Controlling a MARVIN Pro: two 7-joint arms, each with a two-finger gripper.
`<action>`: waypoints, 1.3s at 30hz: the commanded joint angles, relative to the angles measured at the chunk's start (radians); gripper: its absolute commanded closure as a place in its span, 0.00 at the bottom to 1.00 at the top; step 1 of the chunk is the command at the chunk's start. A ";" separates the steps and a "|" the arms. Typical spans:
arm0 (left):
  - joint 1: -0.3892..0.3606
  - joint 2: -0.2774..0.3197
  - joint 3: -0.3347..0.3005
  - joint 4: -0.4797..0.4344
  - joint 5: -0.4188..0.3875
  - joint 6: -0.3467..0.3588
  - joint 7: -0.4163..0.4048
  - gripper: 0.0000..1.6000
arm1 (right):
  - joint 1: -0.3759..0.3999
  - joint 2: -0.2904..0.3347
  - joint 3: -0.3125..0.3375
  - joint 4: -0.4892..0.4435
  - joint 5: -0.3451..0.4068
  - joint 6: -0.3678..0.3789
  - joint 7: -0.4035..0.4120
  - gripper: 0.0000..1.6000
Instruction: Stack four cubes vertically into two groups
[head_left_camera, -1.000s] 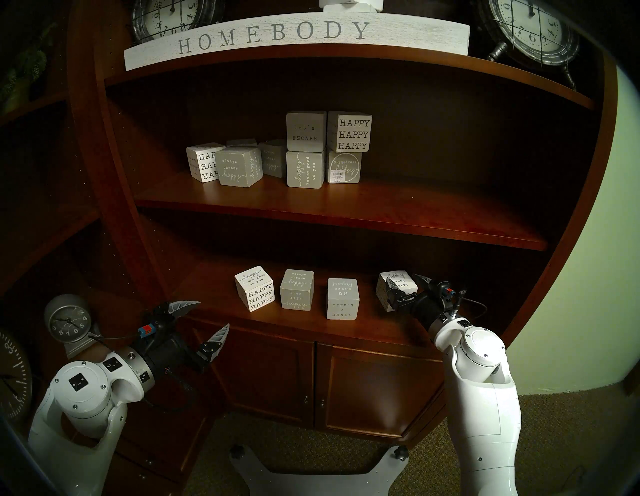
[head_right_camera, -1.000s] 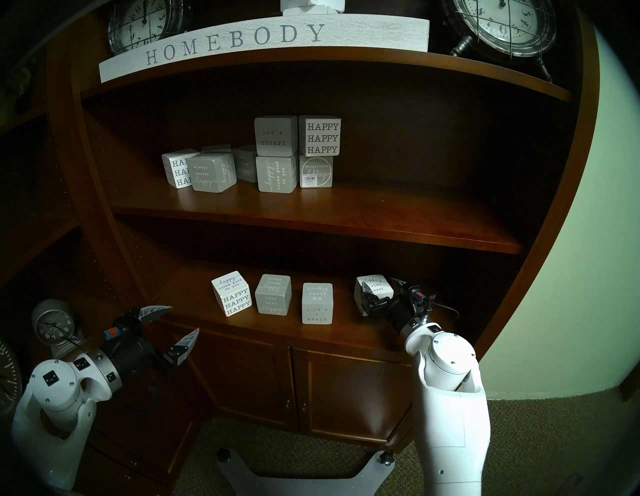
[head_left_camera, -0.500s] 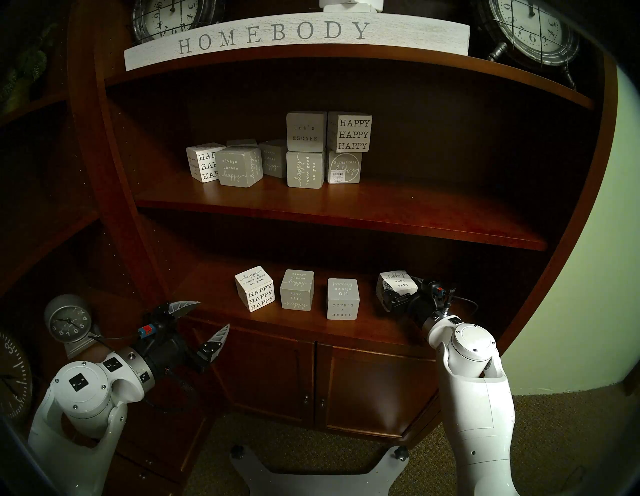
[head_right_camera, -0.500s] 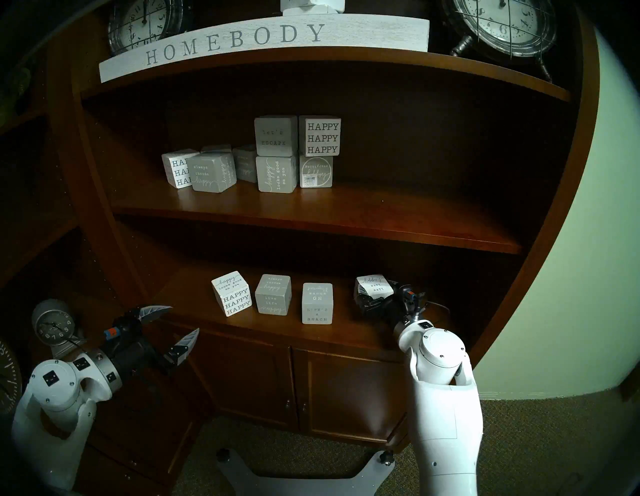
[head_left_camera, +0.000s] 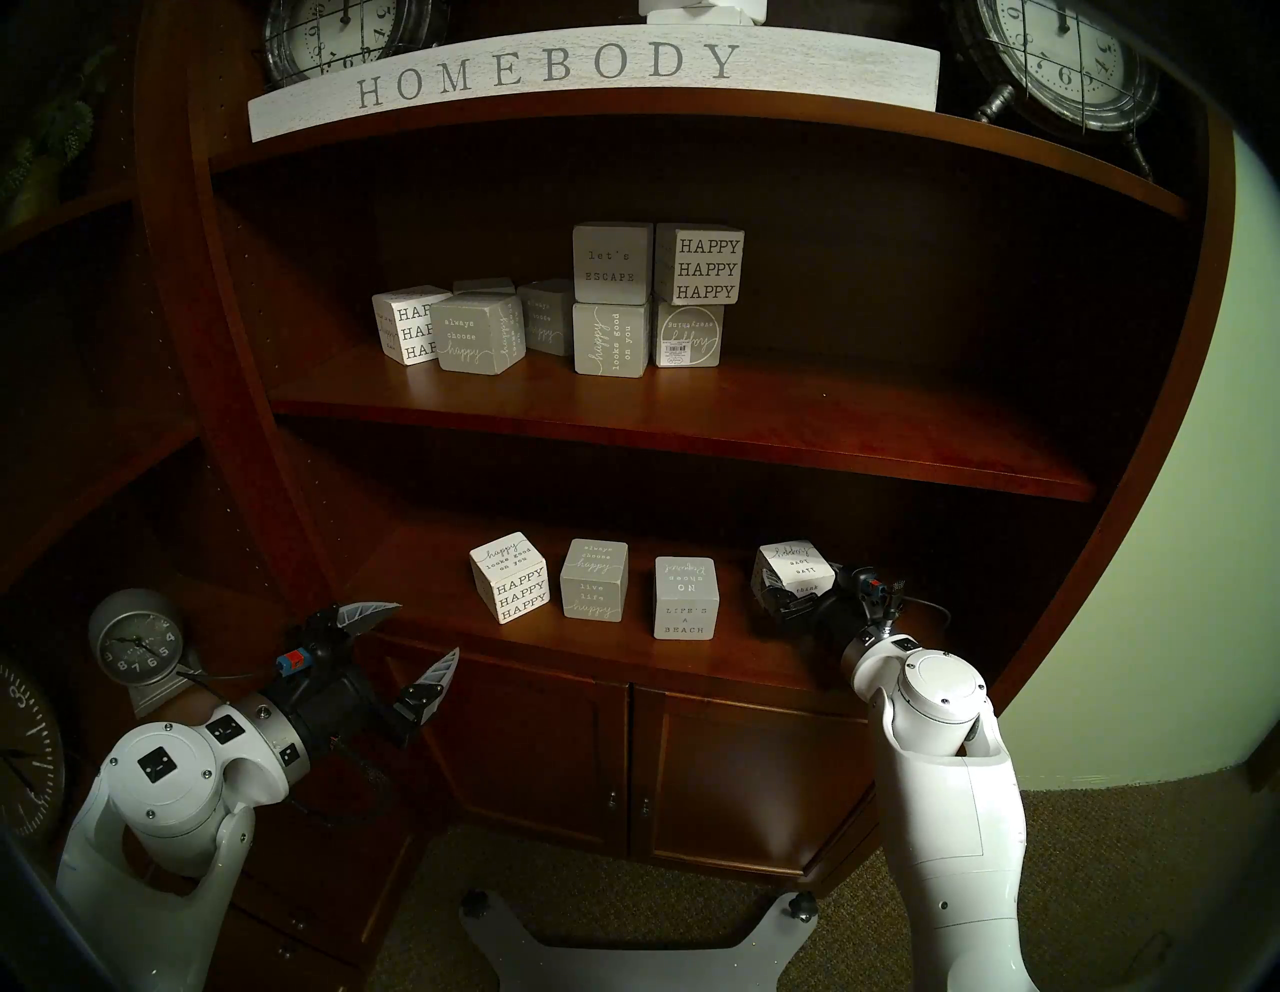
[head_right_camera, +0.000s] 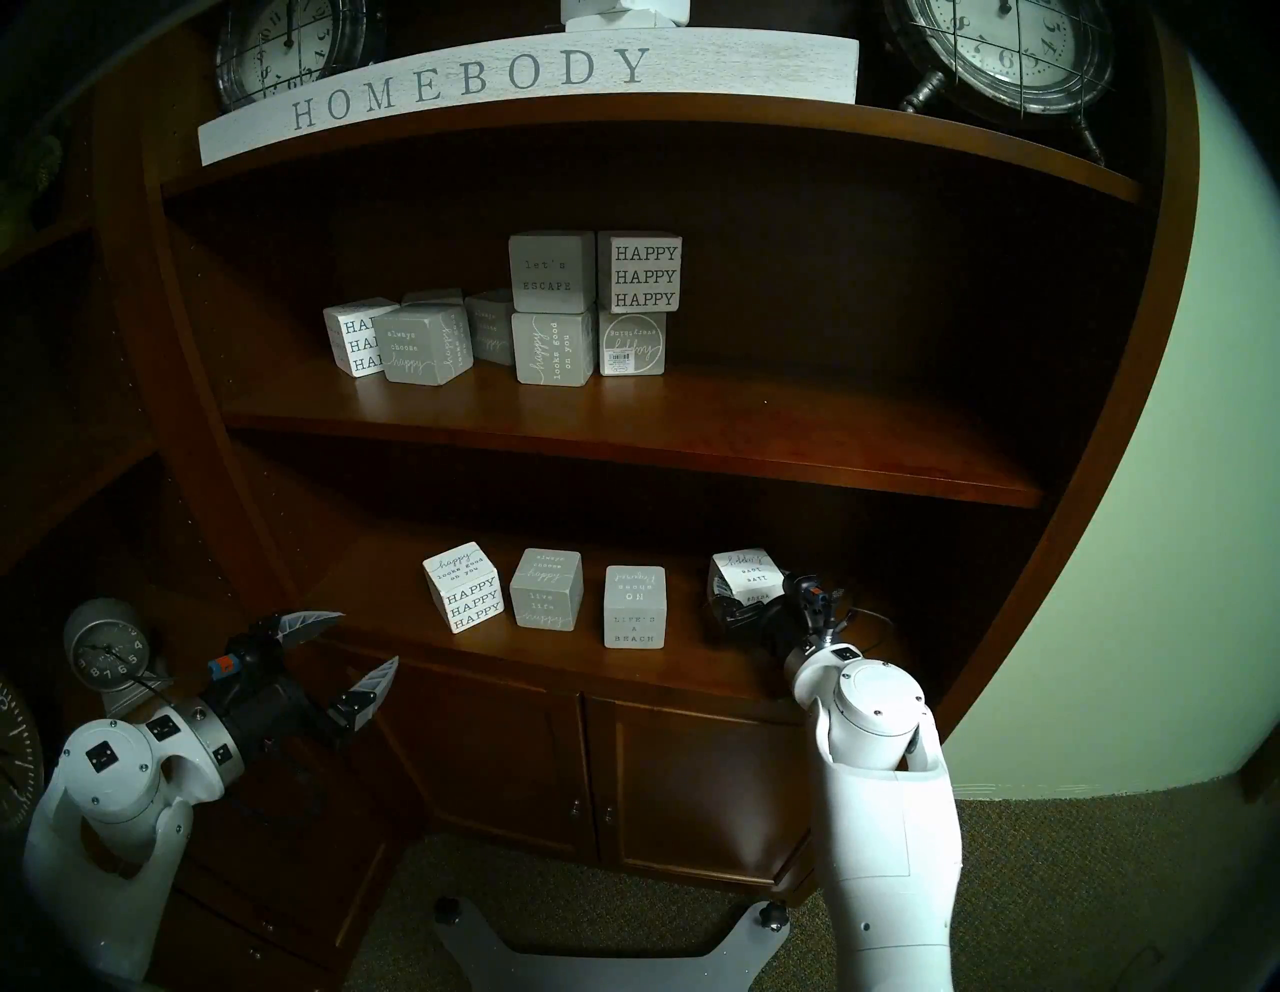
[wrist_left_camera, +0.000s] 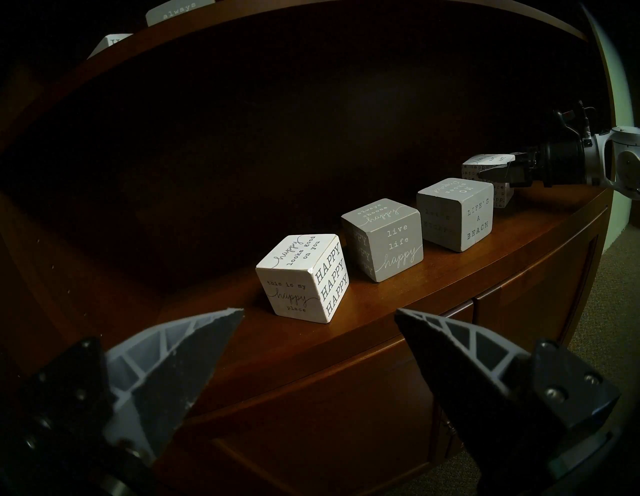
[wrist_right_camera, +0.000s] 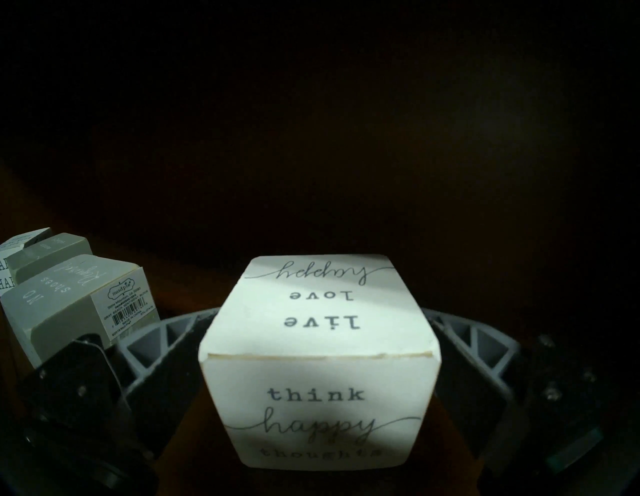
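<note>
White "think happy thoughts" cube (wrist_right_camera: 318, 360), black lettering.

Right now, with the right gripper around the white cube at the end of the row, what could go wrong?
The right gripper flanks the "think happy thoughts" cube, but firm contact is unclear; lifting now may slip or tilt it.

The "LIFE'S A BEACH" cube stands close; swinging left low could knock it.

The shelf above is well clear, leaving room for lifting and stacking.
</note>
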 joint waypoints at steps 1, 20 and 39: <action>-0.002 0.002 0.000 -0.015 0.002 -0.001 0.000 0.00 | 0.020 0.002 -0.009 0.032 -0.015 -0.046 -0.012 0.00; -0.002 0.002 0.000 -0.013 0.001 -0.002 0.000 0.00 | 0.017 0.081 -0.024 0.026 0.032 -0.164 0.127 1.00; -0.003 0.002 0.000 -0.012 0.000 -0.002 0.000 0.00 | 0.113 0.181 0.014 -0.048 0.242 -0.069 0.482 1.00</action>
